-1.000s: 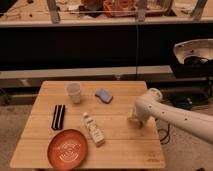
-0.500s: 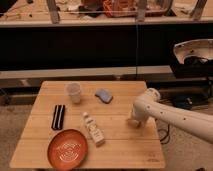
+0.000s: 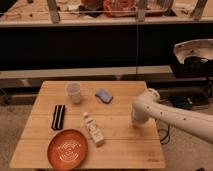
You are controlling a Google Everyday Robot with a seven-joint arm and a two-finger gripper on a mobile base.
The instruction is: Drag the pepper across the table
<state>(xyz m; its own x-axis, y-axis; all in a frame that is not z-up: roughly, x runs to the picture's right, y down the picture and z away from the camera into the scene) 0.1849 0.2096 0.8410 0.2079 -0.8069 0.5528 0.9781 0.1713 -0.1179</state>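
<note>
The pepper is not visible; it is hidden or out of view. The light bamboo table (image 3: 120,150) fills the middle of the view. My white arm reaches in from the right. Its gripper (image 3: 136,121) points down at the right-middle of the tabletop, right of the bottle (image 3: 93,129), and is mostly covered by the wrist. Whatever lies under the gripper is hidden.
On the table stand a translucent cup (image 3: 74,92), a blue sponge-like pad (image 3: 104,95), a black flat object (image 3: 58,116) and a round orange-red plate (image 3: 68,148). A small dark mark (image 3: 150,160) sits near the front right edge. Dark shelving stands behind.
The arm has barely shifted; the gripper end stays at the same spot on the right-middle of the table. The objects have not moved.
</note>
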